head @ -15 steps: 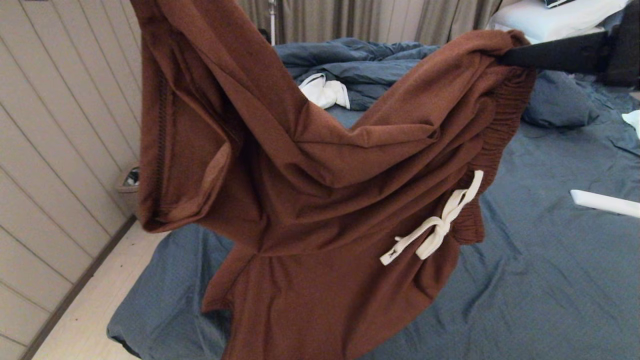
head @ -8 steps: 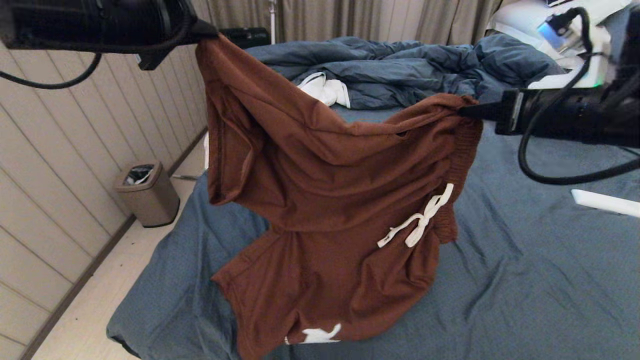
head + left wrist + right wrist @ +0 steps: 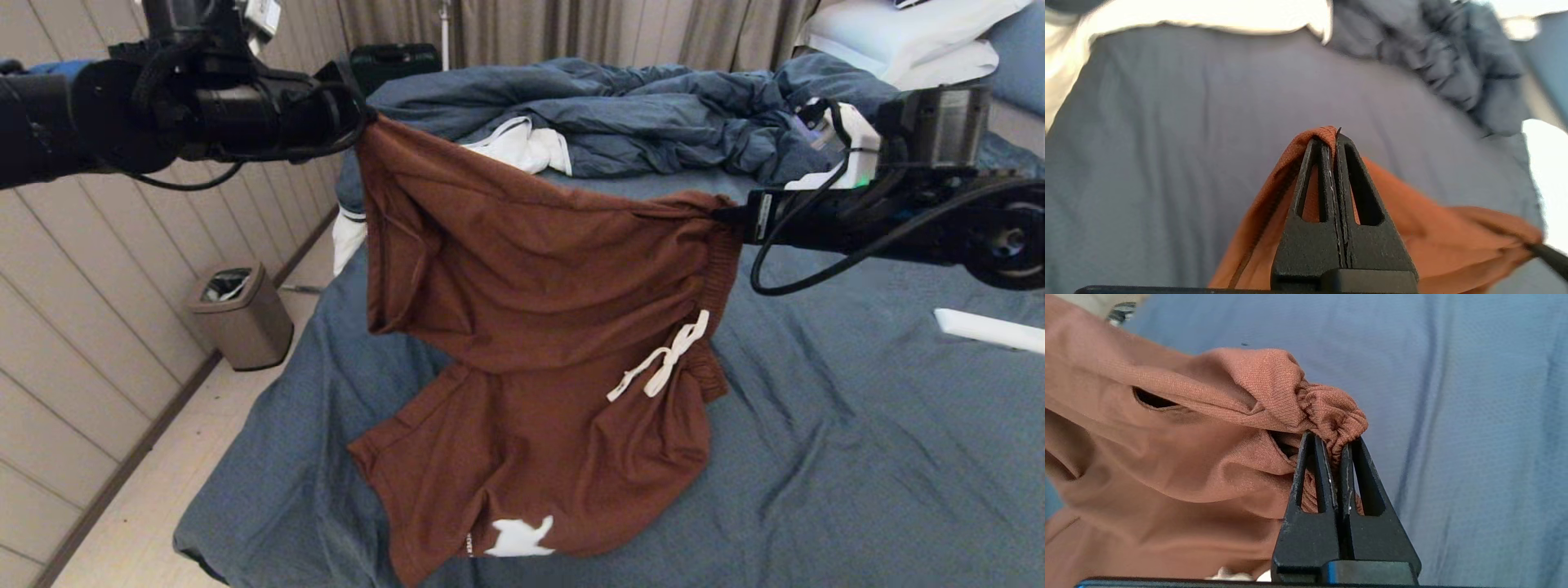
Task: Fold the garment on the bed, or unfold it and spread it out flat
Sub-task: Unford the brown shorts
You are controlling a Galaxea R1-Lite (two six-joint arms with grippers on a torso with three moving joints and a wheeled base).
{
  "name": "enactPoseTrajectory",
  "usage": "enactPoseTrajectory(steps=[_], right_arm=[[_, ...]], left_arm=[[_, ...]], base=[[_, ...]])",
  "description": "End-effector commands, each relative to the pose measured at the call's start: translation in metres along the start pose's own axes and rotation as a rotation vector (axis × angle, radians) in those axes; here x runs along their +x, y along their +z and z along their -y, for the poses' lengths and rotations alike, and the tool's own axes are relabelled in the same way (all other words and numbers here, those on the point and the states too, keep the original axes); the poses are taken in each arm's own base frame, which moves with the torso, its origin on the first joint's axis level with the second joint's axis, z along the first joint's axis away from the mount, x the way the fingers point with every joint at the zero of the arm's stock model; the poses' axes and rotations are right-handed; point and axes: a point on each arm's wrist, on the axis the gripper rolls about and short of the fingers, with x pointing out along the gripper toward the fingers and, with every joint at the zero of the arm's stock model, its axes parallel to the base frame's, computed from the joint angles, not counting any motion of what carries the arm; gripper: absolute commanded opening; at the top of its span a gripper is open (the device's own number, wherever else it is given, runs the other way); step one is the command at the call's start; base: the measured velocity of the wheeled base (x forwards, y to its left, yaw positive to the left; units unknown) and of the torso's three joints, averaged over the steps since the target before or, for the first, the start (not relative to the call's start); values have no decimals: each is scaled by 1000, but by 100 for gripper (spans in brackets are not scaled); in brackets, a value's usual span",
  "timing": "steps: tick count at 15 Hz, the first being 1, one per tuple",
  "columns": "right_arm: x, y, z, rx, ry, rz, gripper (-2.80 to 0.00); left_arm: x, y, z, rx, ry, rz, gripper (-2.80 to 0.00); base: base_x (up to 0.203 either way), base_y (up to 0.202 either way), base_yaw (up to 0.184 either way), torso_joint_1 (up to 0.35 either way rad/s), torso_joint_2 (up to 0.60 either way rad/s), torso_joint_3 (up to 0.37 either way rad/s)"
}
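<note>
**Shorts held up between both arms over the bed**

The bed fills most of the head view, its slate-blue sheet wrinkled, with a rumpled blue duvet heaped at the far end and white pillows in the far right corner. A pale panelled wall runs along the left, and a small bin stands on the floor beside it.

The garment, rust-brown shorts, hangs in the air above the near left part of the bed, stretched between the two arms. Its upper edge slopes down from the higher left corner to the right one, and the lower leg reaches down to the sheet near the bed's front edge.

The left gripper is raised at upper left, its jaws clenched on a thin corner of the fabric; the left wrist view shows cloth pinched at the tips. The right gripper sits lower, to the right, its jaws clamped on the gathered elastic waistband.

A white drawstring dangles in a bow below the waistband. A small white patch shows near the lower hem. A white strip-like object lies on the sheet at far right.
</note>
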Motion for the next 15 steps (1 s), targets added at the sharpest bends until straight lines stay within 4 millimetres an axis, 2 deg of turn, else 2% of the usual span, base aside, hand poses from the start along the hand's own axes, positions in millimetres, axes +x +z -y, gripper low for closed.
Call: enactPoseTrajectory(steps=[1, 5, 15], right_arm=[[21, -15, 7, 10, -4, -38, -280], [44, -29, 13, 8, -22, -47, -280], [103, -53, 31, 12, -84, -77, -280]], left_arm=[[22, -18, -21, -11, 48, -51, -280], [45, -38, -54, -3, 110, -109, -280], [76, -63, -80, 112, 144, -109, -280]], base=[[0, 0, 0, 0, 0, 0], [0, 0, 0, 0, 0, 0], [0, 0, 0, 0, 0, 0]])
